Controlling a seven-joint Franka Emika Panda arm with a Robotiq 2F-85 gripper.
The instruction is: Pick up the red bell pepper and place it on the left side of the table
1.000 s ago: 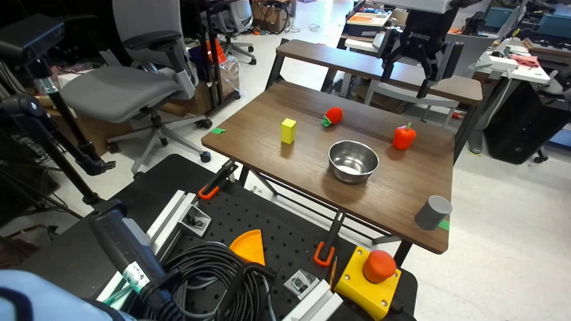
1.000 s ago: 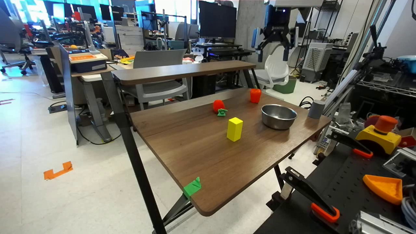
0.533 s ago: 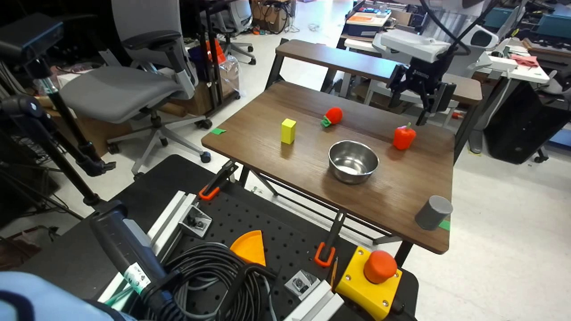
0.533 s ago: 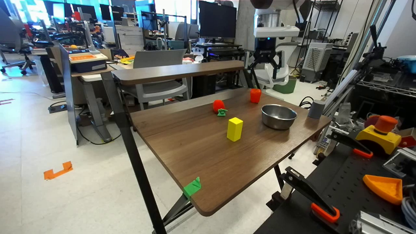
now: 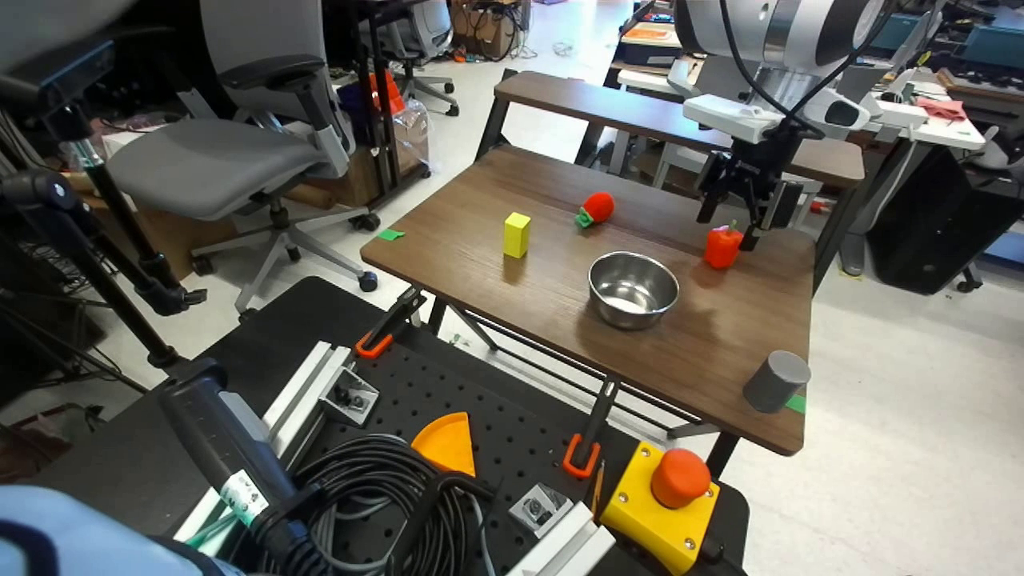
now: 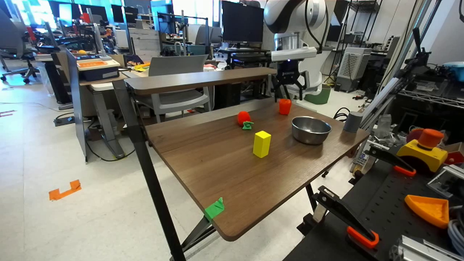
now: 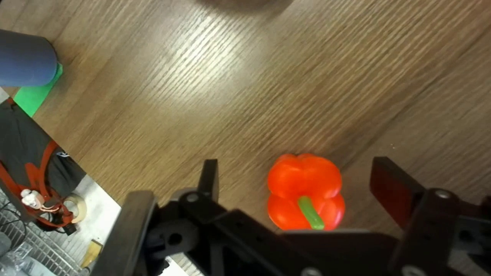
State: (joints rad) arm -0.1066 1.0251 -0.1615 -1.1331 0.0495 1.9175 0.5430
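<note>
Your gripper [image 7: 301,182] is spread wide w/ the red bell pepper [image 7: 305,184] btwn its fingertips [image 7: 393,193] in wrist view, touching neither; prob light, stiff, slickish, so grip mid-body, not the stem [image 7: 310,212].

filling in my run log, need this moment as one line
jaws: open, close to pepper | pepper: stem up on table, ungripped | left-side placing: not yet

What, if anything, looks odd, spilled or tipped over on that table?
Nothing looks spilled or broken. One thing stands out: the red toy fruit lies on its side, green top pointing sideways, while the red bell pepper stands upright.
</note>
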